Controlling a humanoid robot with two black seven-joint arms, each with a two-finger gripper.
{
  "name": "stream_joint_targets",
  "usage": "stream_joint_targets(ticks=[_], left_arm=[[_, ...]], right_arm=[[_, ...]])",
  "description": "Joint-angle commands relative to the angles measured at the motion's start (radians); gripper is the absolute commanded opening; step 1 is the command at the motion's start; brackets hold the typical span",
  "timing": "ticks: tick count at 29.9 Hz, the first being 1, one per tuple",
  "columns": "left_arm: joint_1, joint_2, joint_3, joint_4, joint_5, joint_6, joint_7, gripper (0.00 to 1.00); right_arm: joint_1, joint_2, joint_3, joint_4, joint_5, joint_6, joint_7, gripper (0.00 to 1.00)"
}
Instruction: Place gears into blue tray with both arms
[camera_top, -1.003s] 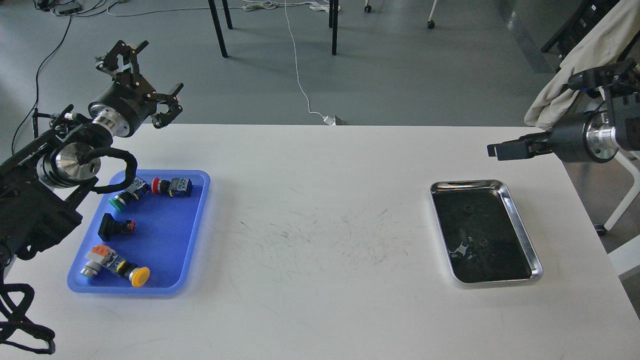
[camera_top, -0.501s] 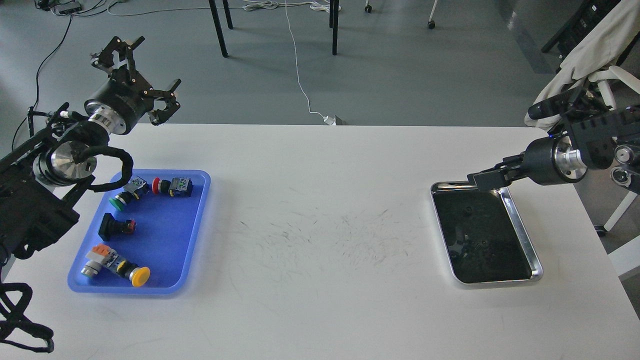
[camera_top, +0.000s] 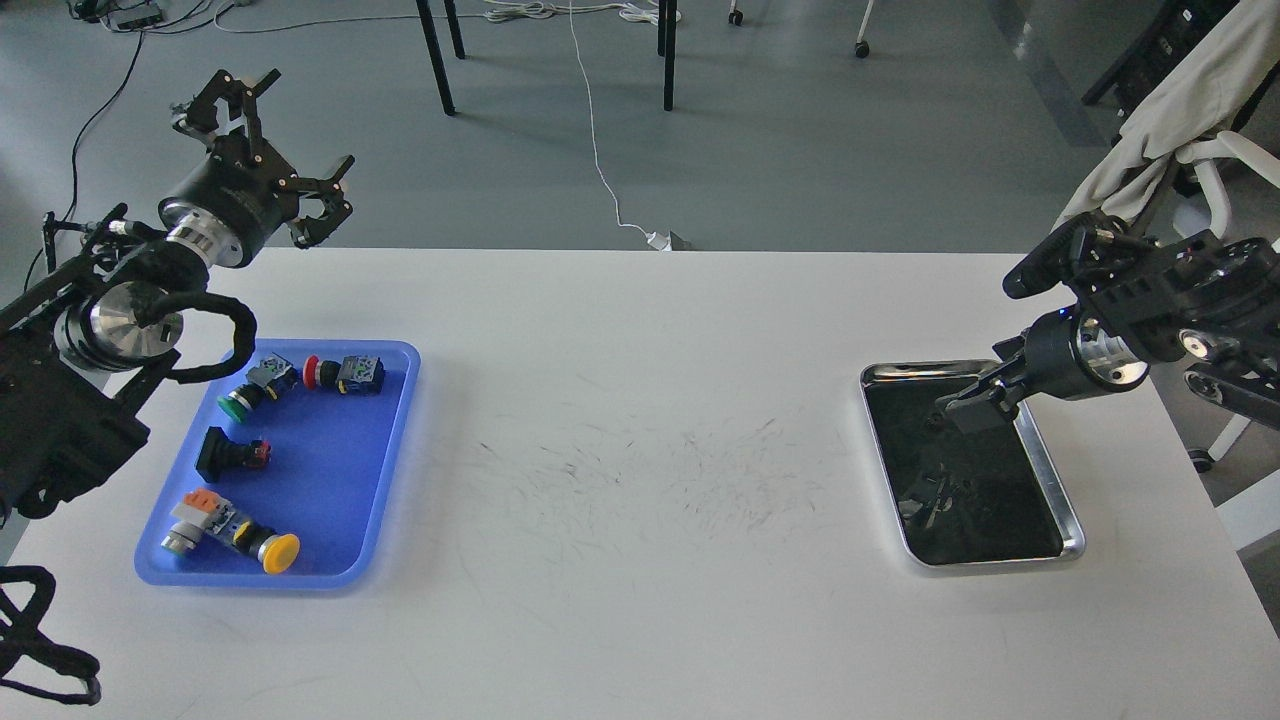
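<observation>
The blue tray (camera_top: 335, 480) lies at the table's left and holds several push-button switches. My left gripper (camera_top: 288, 138) hangs open and empty above the table's back edge, behind the tray. At the right, the shiny steel tray (camera_top: 1062, 495) has a dark inside. My right gripper (camera_top: 962, 408) points down-left over its far half, seen dark and from the side, so its fingers cannot be told apart. A tiny dark gear (camera_top: 936, 420) shows faintly just by the gripper's tip. The dark, reflecting tray floor hides other small parts.
In the blue tray lie a green-capped switch (camera_top: 240, 400), a red-capped one (camera_top: 345, 372), a black square-headed one (camera_top: 228, 453) and a yellow-capped one (camera_top: 250, 540). A chair with a cloth (camera_top: 1160, 120) stands beyond the right table edge. Scuff marks cover the table's middle.
My right arm has swung down and left, from above the table's back right to over the steel tray. My left gripper has drifted slightly left and stays open.
</observation>
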Motion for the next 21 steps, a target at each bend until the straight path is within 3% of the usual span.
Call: stream_joint_targets(ticks=[1, 21], left_arm=[[0.000, 0.005, -0.001, 0.000, 0.000, -0.001, 0.000, 0.99], [0.012, 0.028, 0.000, 0.000, 0.000, -0.027, 0.000, 0.99]], right_arm=[[-0.012, 0.034, -0.002, -0.072, -0.005, 0.000, 0.001, 0.96], [-0.096, 0.206, -0.001, -0.230, -0.004, 0.000, 0.002, 0.87]])
